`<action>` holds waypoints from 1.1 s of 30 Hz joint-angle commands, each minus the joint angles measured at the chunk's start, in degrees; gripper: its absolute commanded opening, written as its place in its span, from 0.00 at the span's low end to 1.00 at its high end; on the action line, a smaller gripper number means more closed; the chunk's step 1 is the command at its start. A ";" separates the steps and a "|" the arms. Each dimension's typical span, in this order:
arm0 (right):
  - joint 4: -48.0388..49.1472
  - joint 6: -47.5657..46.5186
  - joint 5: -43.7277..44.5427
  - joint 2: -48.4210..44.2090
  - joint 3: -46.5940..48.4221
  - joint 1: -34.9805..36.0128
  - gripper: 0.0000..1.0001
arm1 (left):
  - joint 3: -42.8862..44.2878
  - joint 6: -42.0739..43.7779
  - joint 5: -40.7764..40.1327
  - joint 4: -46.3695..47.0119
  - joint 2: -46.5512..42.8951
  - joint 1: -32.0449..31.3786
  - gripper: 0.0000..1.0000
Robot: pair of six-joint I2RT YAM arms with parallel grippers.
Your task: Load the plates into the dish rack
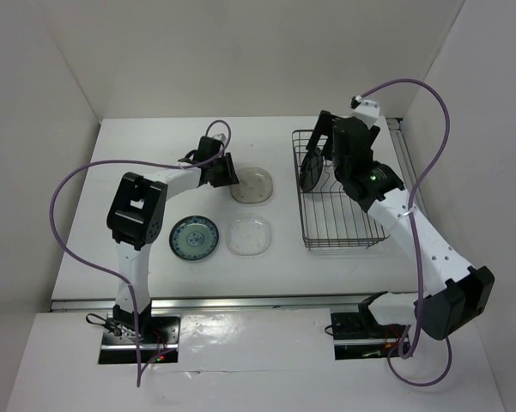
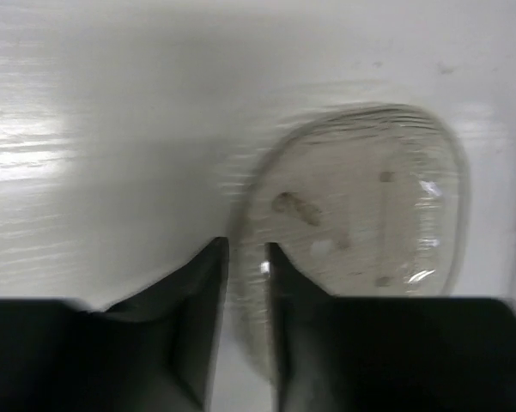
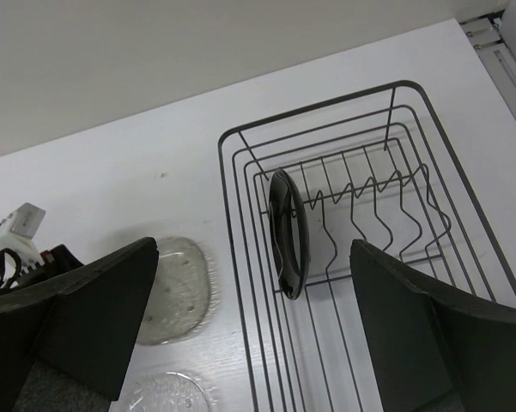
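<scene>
A clear speckled plate [image 2: 361,206] [image 1: 256,184] lies flat on the white table. My left gripper [image 2: 247,249] [image 1: 227,171] is at its left edge, closing on the rim with one finger on each side. The glossy black plate [image 3: 288,233] [image 1: 310,170] stands on edge between dividers at the left end of the dish rack [image 3: 240,257] [image 1: 343,225]. My right gripper [image 3: 254,249] [image 1: 324,142] hovers open above that end of the rack, holding nothing. The blue-green patterned plate [image 1: 194,237] and another clear plate [image 1: 250,234] [image 3: 167,396] lie flat nearer the arms.
White walls close in the table at the back and on both sides. Purple cables loop over both arms. The rack's upright dividers [image 3: 378,193] to the right of the black plate hold nothing.
</scene>
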 commanded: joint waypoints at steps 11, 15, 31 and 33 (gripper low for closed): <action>7.34 -4.69 -20.01 -3.73 -3.29 -0.17 1.00 | 4.96 2.49 -1.57 -6.60 -0.48 0.06 0.00; 12.72 -8.04 -34.42 -3.73 -8.22 -0.80 1.00 | -6.00 2.49 6.16 6.11 -11.91 2.00 0.00; 14.76 -9.37 -43.83 0.14 -12.09 -2.55 0.93 | -24.31 -5.94 34.20 41.11 -28.11 3.67 0.00; 14.76 -8.84 -43.83 0.66 -12.09 -2.55 0.88 | -25.71 -8.22 34.91 43.83 -28.11 3.67 0.00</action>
